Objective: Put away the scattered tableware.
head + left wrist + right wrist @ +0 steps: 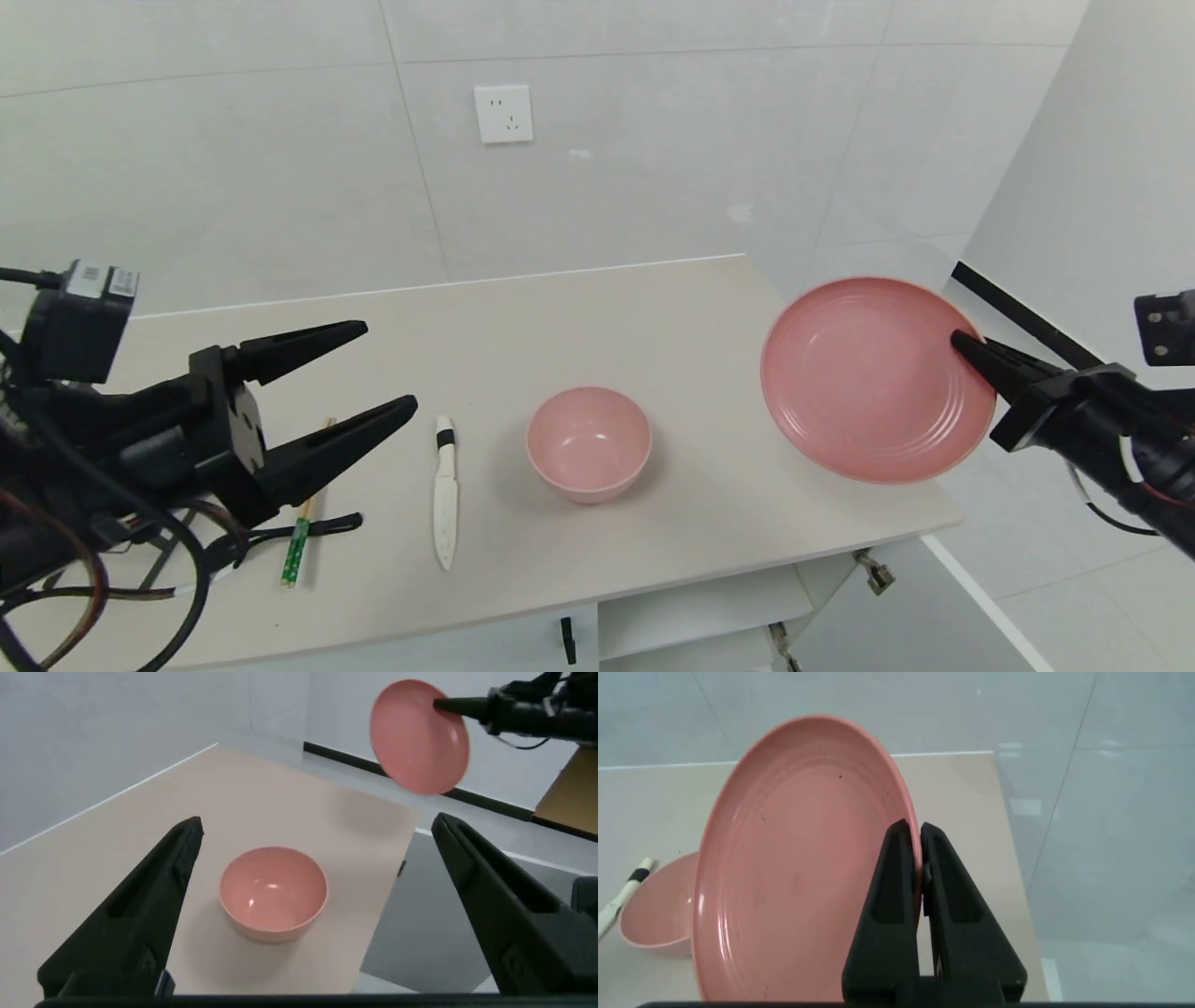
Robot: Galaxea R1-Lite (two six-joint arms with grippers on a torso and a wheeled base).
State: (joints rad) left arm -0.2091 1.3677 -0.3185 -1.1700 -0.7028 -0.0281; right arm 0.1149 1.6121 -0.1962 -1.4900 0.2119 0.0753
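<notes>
Plate (868, 378) hangs tilted in the air over the table's (653, 308) right edge, pinched at its rim by the right claw (962, 343). The bowl (588, 443) sits mid-table, left of it, straight ahead of the spread left claw (387, 366), which looks the nearer one.

Head view, lower left: chopsticks (297, 546) partly hidden behind left gripper (389, 364), count unclear. Right of frame: small stretch of plate (873, 378) rim covered by right gripper (959, 340), clamped there. Bottom centre: cabinet handle (567, 640) just above frame edge. Right wrist view: bowl (654, 922) largely hidden behind plate (803, 859); plate rim partly cut by frame edge; knife (624, 896) cut by frame edge, most of length out of sight.
</notes>
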